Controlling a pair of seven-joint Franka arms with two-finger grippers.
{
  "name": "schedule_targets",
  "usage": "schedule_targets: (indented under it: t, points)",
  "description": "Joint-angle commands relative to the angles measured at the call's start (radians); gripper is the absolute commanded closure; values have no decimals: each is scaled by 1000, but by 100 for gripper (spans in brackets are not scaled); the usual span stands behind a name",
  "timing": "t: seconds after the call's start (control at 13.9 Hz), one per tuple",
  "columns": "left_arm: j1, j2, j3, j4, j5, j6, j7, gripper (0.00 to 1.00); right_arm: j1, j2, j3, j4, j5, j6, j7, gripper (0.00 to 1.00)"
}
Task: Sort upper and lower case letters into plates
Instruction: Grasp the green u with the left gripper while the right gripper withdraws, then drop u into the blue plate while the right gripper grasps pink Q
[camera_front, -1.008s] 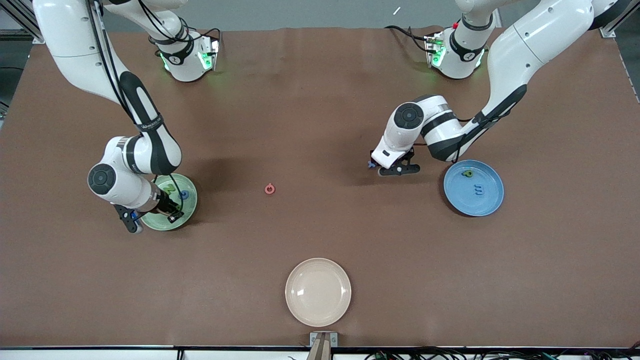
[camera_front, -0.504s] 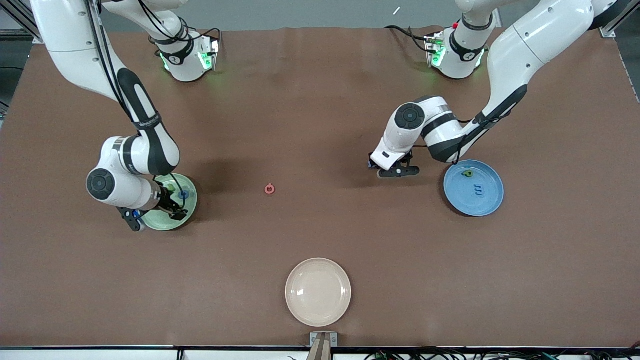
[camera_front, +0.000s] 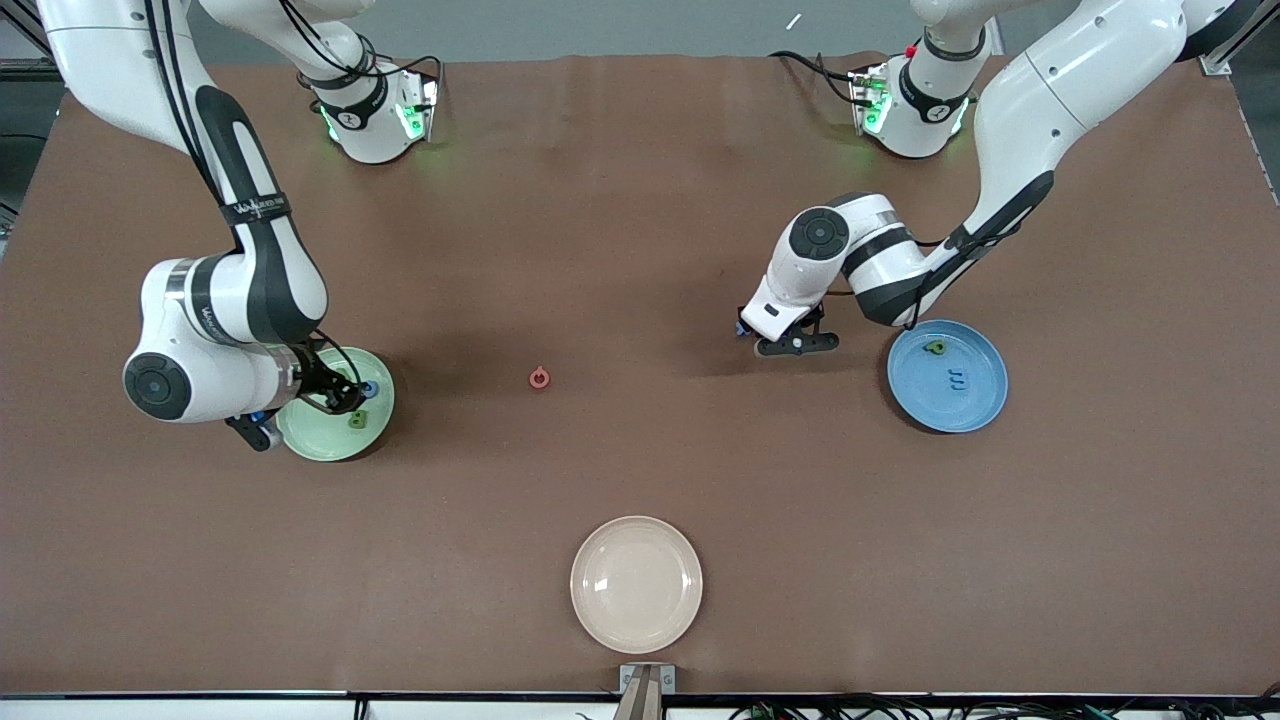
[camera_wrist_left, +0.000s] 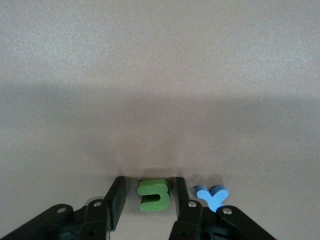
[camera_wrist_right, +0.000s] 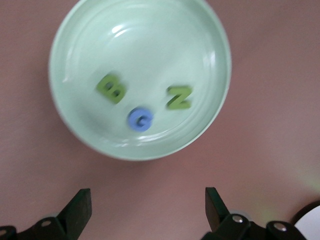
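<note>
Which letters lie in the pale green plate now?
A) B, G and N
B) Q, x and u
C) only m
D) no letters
A: the right wrist view shows the green B, blue G and green N inside the pale green plate.

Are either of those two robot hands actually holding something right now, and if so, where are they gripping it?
The right tool holds nothing, open above the mint plate. The left tool straddles a green letter on the table; whether the fingers already pinch its sides cannot be told.
</note>
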Motion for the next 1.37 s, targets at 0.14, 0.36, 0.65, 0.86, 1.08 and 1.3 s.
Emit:
schedule_targets:
  t: [0.14,0.36,0.65,0.86,1.08,1.3]
  points:
    - [-38,8,25,17,22,9,-84,83,148,-2,5,1,42,187,304,0]
    - [-34,-4,25,25,22,7,-110,93,243,6,5,-23,42,297,395,0]
    - [-3,-64,19,35,11,-5,-101,97,356,75,-3,-25,22,399,512,0]
    - [96,-88,-23,36,11,-7,-31,99,401,129,-3,-27,-4,482,524,0]
    - [248,-88,-95,23,11,-10,112,99,406,150,0,-45,-46,531,512,1]
    - [385,-90,-142,-3,11,-33,248,99,426,150,2,-102,-46,603,507,2]
